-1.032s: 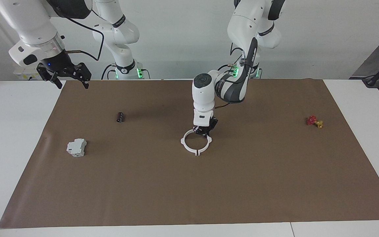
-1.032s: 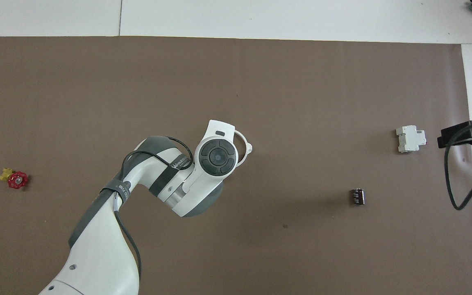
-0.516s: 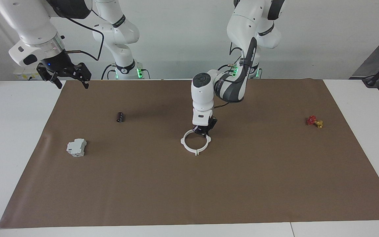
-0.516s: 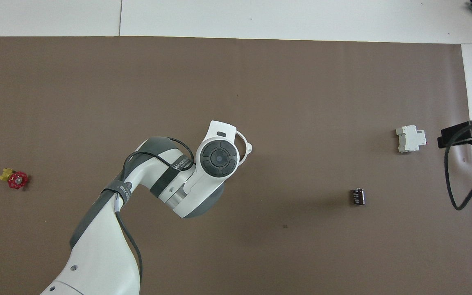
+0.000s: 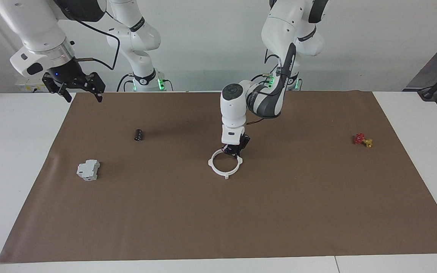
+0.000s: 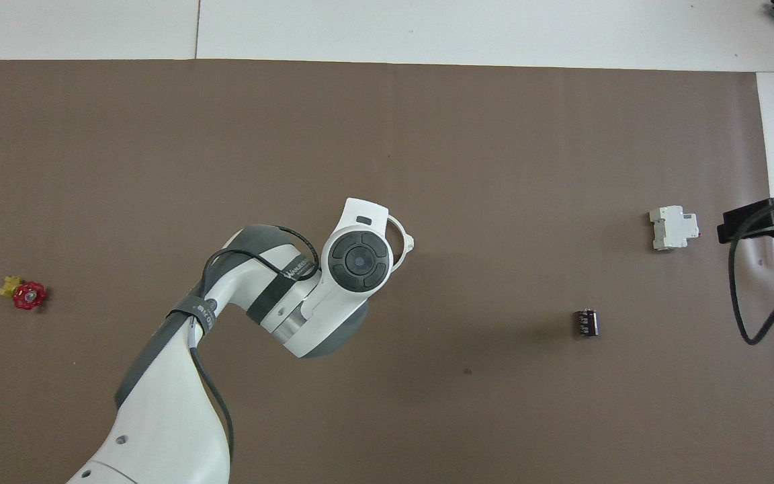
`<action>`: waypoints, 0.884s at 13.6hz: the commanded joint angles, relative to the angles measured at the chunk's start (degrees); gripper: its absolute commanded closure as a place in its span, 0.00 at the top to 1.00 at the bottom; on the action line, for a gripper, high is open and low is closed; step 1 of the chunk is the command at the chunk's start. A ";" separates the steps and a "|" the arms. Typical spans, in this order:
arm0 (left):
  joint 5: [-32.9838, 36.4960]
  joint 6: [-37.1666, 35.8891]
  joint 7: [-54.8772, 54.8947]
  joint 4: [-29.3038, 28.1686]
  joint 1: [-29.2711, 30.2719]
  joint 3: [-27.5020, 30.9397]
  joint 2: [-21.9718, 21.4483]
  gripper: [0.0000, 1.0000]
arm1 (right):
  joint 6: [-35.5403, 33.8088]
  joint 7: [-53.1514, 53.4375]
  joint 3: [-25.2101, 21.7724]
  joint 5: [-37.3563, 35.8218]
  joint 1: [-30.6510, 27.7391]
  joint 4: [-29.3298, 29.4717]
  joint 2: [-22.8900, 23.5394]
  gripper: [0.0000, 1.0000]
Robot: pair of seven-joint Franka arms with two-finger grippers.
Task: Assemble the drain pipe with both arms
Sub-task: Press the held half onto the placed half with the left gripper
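Left pincer (image 5: pixel 235 151) is down at mid-table, fingertips clamped on the white ring (image 5: pixel 224 167) at its rim nearest the robots. The ring lies flat on the brown mat (image 5: pixel 279 212), its two halves joined, small tabs sticking out around the edge. From overhead the left arm's wrist covers most of the ring (image 6: pixel 402 236); only an arc and one tab peek out beside it.

Right pincer (image 5: pixel 77 89) hangs in the air over the mat's corner at the right arm's end, fingers spread wide, nothing between them; that arm waits.

A black cylinder (image 5: pixel 138 135) lies on the mat toward the right arm's end, nearer the robots than the ring. A grey-white block (image 5: pixel 88 170) sits farther from the robots than the cylinder, closer to the mat's edge. At the left arm's end, a red and yellow valve (image 5: pixel 362 140) rests well apart from everything else. White table (image 5: pixel 13 159) shows around the mat.
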 commanded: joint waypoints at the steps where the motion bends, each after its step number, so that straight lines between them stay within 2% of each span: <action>1: 0.96 1.49 -0.28 -2.02 -1.18 1.01 -1.46 0.00 | 0.67 -1.14 0.28 0.89 -0.94 0.44 0.32 1.00; 3: 0.96 1.49 -0.28 -2.02 -1.09 1.01 -1.46 0.00 | 0.67 -1.14 0.28 0.89 -0.85 0.44 0.32 1.00; 4: 0.96 1.49 -0.28 -2.02 -1.09 0.92 -1.46 0.42 | 0.67 -1.14 0.28 0.89 -0.85 0.44 0.32 1.00; 5: 0.96 1.40 -0.20 -2.11 -1.18 1.01 -1.46 0.95 | 0.67 -1.14 0.28 0.89 -0.85 0.44 0.32 1.00; 6: 0.96 1.32 -0.20 -2.11 -1.18 1.01 -1.46 1.00 | 0.67 -1.14 0.28 0.89 -0.85 0.44 0.32 1.00; 12: 1.05 0.01 0.33 -1.76 -1.00 1.10 -1.55 1.00 | 0.67 -1.14 0.28 0.89 -0.94 0.44 0.32 1.00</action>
